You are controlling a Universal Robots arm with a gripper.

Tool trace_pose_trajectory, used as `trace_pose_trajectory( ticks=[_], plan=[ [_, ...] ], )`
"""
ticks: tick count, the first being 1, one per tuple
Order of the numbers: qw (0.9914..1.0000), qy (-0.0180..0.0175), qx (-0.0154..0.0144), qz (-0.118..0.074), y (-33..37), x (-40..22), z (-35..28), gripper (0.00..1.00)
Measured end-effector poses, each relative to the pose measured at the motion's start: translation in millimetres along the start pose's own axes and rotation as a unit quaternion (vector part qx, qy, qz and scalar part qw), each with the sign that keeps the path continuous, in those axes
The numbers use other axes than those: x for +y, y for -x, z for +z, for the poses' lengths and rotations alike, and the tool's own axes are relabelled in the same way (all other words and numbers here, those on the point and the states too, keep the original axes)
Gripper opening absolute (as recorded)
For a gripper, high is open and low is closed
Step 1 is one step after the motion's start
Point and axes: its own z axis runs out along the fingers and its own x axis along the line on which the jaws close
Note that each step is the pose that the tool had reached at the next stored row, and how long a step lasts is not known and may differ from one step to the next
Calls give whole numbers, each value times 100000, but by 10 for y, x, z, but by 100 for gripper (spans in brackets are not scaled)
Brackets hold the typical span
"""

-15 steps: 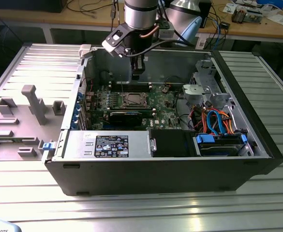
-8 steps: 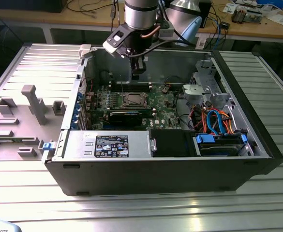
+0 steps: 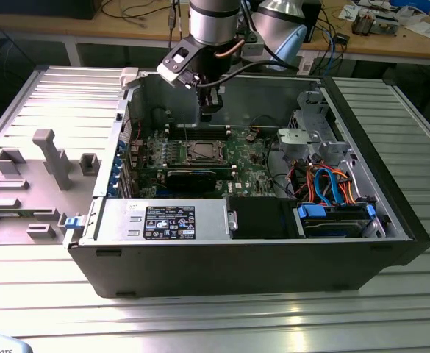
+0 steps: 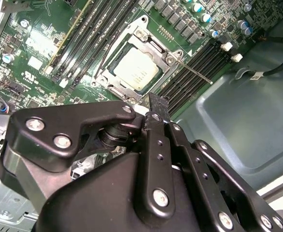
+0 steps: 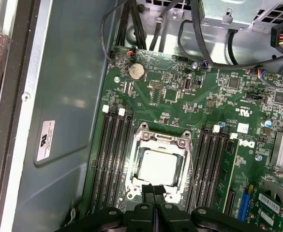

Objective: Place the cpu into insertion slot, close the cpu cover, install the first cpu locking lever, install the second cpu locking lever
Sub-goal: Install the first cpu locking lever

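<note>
On the exterior view's left, grey moulded fixtures (image 3: 45,158) lie on the bench (image 3: 215,323) beside the open computer case (image 3: 237,257). The gripper (image 3: 207,110) hangs over the board, its jaws pressed together on nothing. Under it the cpu (image 5: 158,166) lies flat in the insertion slot (image 5: 161,137). It is square, with no long axis, and its edges run parallel to the memory slots (image 5: 112,154). Its top is dull pale silver, framed by the cpu cover (image 5: 133,166).

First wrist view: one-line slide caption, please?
Tool poised over the cpu, seated in the insertion slot on the green board.
</note>
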Motion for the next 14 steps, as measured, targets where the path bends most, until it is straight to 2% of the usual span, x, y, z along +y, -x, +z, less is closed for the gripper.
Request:
trace_pose_trajectory(
  ticks=[7, 9, 11, 12, 13, 14],
  plan=[
    [100000, 0, 0, -294, 1, -1, 1, 11],
    [99977, -112, -26, -2130, 2, -4, 0, 11],
    [99923, -213, -32, -3917, 2, -5, 2, 11],
    [99866, -286, -39, -5168, 2, -5, 3, 11],
    [99744, -375, -61, -7137, 3, -4, 6, 11],
    [99678, -411, -71, -8011, 3, -5, 8, 11]
  ],
)
